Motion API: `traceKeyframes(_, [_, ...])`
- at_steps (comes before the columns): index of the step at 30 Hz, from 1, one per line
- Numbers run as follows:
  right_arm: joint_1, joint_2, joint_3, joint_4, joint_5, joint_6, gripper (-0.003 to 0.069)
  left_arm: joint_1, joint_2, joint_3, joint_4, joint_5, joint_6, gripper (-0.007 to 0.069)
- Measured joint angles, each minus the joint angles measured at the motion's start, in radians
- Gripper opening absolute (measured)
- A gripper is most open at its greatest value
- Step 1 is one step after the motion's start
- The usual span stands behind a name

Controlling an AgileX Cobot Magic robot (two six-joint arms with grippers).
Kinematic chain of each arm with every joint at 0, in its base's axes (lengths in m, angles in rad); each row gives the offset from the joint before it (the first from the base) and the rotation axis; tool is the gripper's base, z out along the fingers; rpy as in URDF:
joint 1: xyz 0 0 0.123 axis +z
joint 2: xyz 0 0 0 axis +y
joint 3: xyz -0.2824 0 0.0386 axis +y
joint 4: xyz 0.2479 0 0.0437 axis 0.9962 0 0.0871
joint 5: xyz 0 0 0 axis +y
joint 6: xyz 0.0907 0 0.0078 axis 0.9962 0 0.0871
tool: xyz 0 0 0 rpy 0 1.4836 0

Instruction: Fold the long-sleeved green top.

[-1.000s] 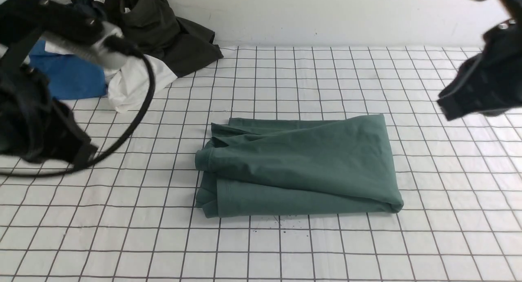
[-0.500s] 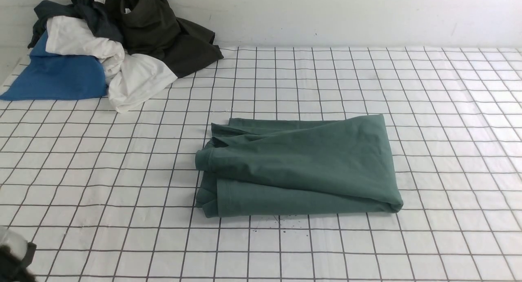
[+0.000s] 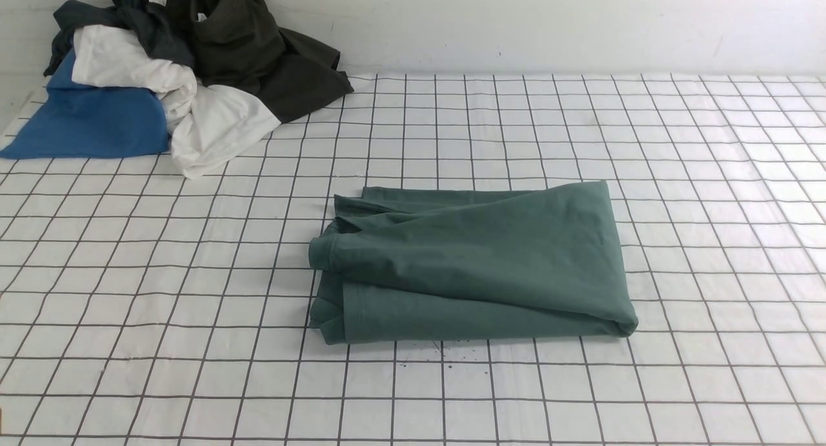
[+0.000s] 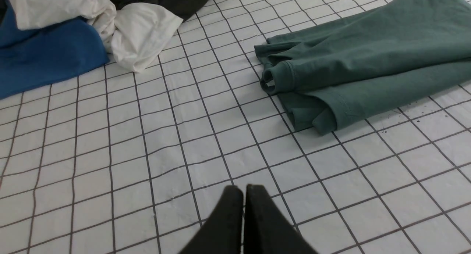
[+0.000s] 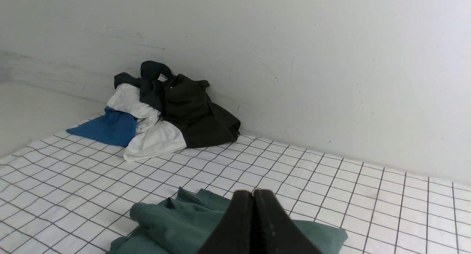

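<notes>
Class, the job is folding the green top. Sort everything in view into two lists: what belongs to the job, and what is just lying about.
Belongs to the job:
- green top, folded on the grid cloth

Just lying about, piled in the far left corner:
- blue garment
- white garment
- dark garment

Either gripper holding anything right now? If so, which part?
Nothing held. Left gripper and right gripper are both shut on nothing; the folded teal-green cotton long-sleeved top lies alone on the gridded cloth.

Matt, soft jersey cloth forms the green long-sleeved top (image 3: pixel 471 265), its hems stitched; a thin white gridded sheet (image 3: pixel 710 175), faintly creased, covers the desk; at ten o'clock, matt cloth in the pile of garments (image 3: pixel 174 78); painted wall (image 5: pixel 331 63) smooth, scuffed.
</notes>
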Motion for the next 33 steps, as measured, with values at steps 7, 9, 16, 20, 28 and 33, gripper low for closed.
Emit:
traceKeyframes(7, [0.0,0.0,0.0,0.003,0.001,0.0,-0.0014,0.0,0.0,0.0,0.0,0.0,0.0,-0.0007])
traceKeyframes(9, [0.0,0.0,0.0,0.003,0.001,0.0,-0.0014,0.0,0.0,0.0,0.0,0.0,0.001,-0.0007])
traceKeyframes(16, [0.0,0.0,0.0,0.003,0.021,0.0,-0.0014,0.0,0.0,0.0,0.0,0.0,0.001,-0.0007])
traceKeyframes(20, [0.0,0.0,0.001,0.003,0.047,0.0,-0.0014,0.0,0.0,0.0,0.0,0.0,0.001,-0.0007])
traceKeyframes(28, [-0.05,-0.08,0.133,0.036,-0.027,0.008,-0.0014,0.0,0.0,0.0,0.0,0.001,0.001,-0.0007])
traceKeyframes(33, [-0.215,-0.188,0.394,0.036,-0.311,0.073,-0.0014,0.0,0.0,0.0,0.0,0.001,0.001,-0.0007])
